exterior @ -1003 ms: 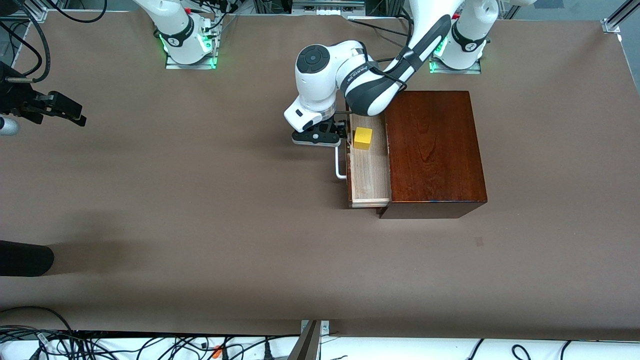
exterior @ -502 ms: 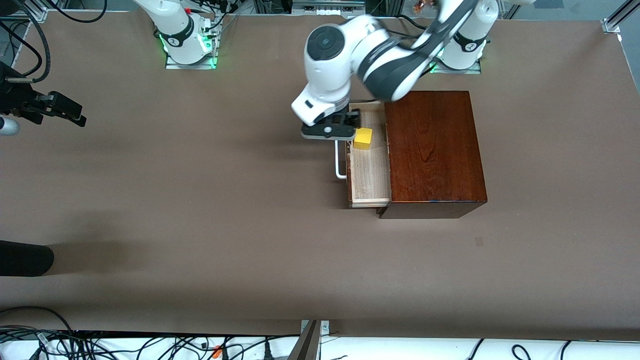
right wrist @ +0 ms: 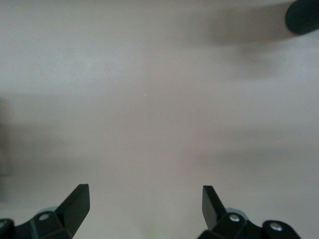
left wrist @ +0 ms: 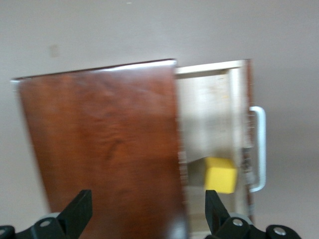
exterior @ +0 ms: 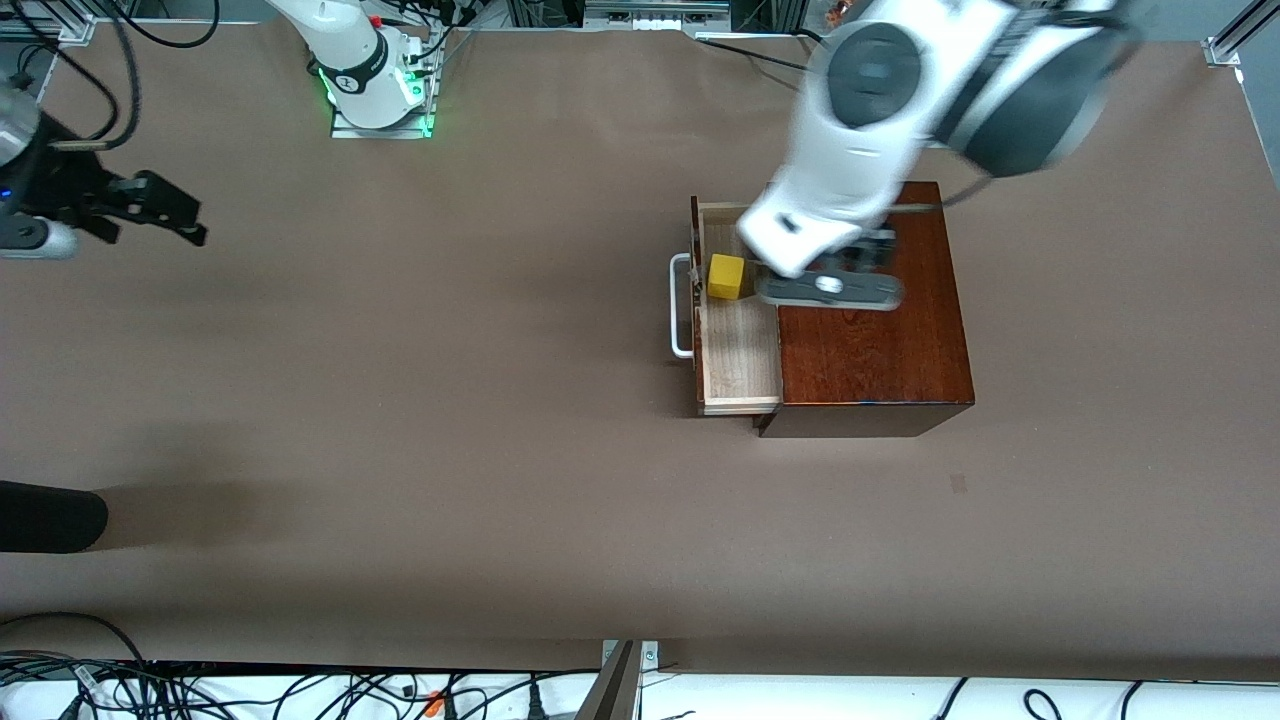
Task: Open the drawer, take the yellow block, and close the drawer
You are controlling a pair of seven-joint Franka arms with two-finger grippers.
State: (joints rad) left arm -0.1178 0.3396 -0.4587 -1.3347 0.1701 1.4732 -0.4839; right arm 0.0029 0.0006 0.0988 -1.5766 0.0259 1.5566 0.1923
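The dark reddish-brown wooden box (exterior: 870, 340) stands toward the left arm's end of the table. Its drawer (exterior: 740, 350) is pulled out, showing the pale interior and the white bar handle (exterior: 680, 310). The yellow block (exterior: 726, 277) sits in the drawer, at the end farther from the front camera. My left gripper (exterior: 830, 290) is up in the air over the box's top, beside the block, open and empty. The left wrist view shows the box top (left wrist: 99, 149), the drawer (left wrist: 209, 109), the handle (left wrist: 259, 149) and the block (left wrist: 220, 174) under my open left gripper (left wrist: 147, 214). My right gripper (exterior: 165, 212) waits open.
The right gripper (right wrist: 144, 201) hangs over bare brown table at the right arm's end. A black rounded object (exterior: 50, 515) lies at that end, nearer the front camera, and also shows in the right wrist view (right wrist: 304, 15).
My left gripper has left the drawer handle, risen and swung over the box top. The drawer has stayed open with the block in place. The right gripper has shifted slightly.
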